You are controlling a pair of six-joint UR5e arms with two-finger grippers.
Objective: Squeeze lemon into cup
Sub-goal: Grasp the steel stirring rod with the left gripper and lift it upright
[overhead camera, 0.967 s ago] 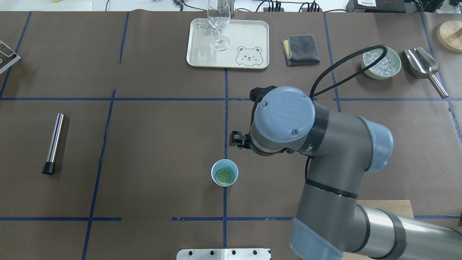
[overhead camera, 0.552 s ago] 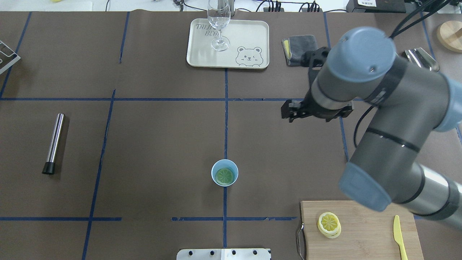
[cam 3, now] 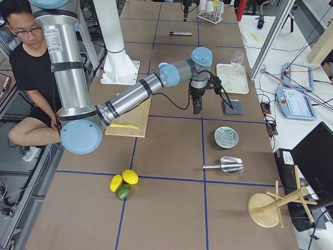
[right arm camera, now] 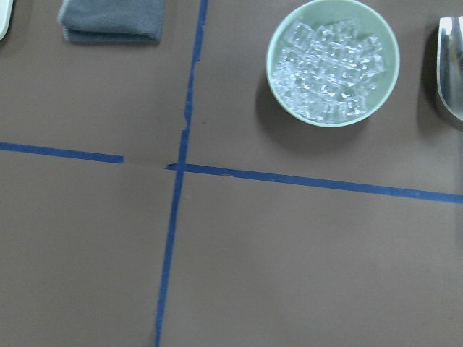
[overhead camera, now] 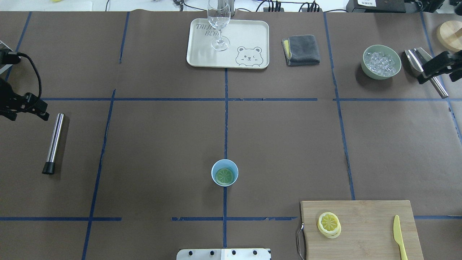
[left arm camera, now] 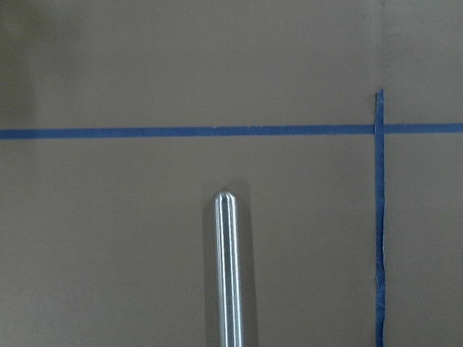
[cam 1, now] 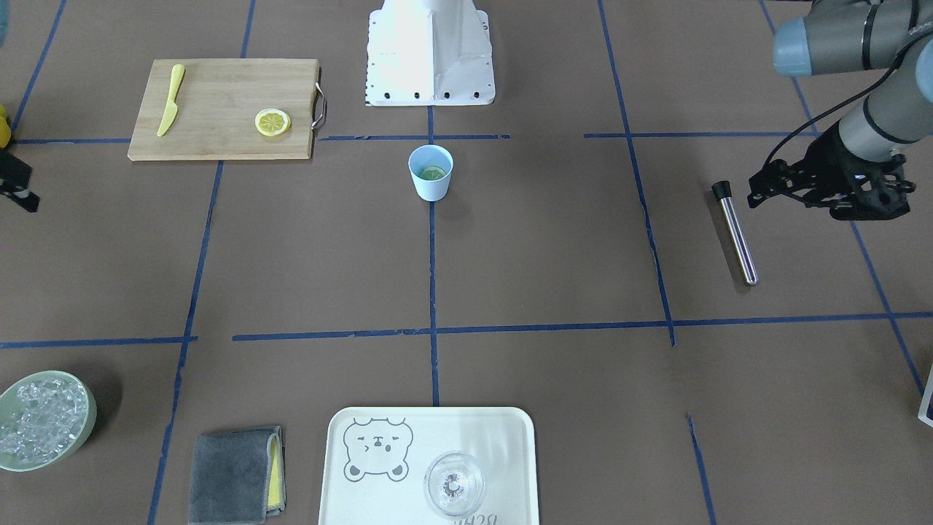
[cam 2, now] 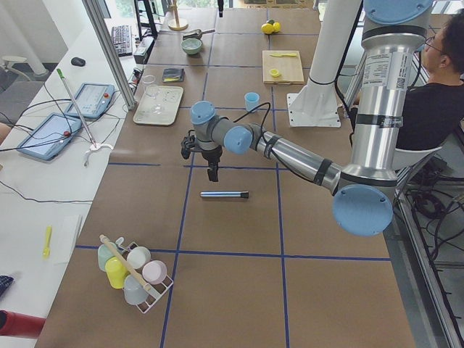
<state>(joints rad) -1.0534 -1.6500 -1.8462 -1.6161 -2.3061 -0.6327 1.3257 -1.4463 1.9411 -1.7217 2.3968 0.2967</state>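
Observation:
The light-blue cup (overhead camera: pixel 224 172) stands near the table's middle and also shows in the front view (cam 1: pixel 431 173). A lime slice (overhead camera: pixel 224 176) lies flat inside it. A lemon slice (overhead camera: pixel 328 224) lies on the wooden cutting board (overhead camera: pixel 364 234). My right gripper (overhead camera: pixel 438 66) is at the far right edge, by the metal scoop (overhead camera: pixel 422 63), far from the cup. My left gripper (overhead camera: pixel 36 108) is at the far left edge, beside the top of a steel rod (overhead camera: pixel 55 142). Both grippers are open.
A yellow plastic knife (overhead camera: pixel 399 236) lies on the board. A cream tray (overhead camera: pixel 252 36) with a clear glass (overhead camera: pixel 218 25) sits at the back. A grey cloth (overhead camera: pixel 301 50) and a green bowl of ice (overhead camera: pixel 381 61) lie at the back right.
My right arm has swung from beside the cup out to the far right edge, uncovering the cutting board. My left gripper has come into view at the left edge. The cup and slice have not moved.

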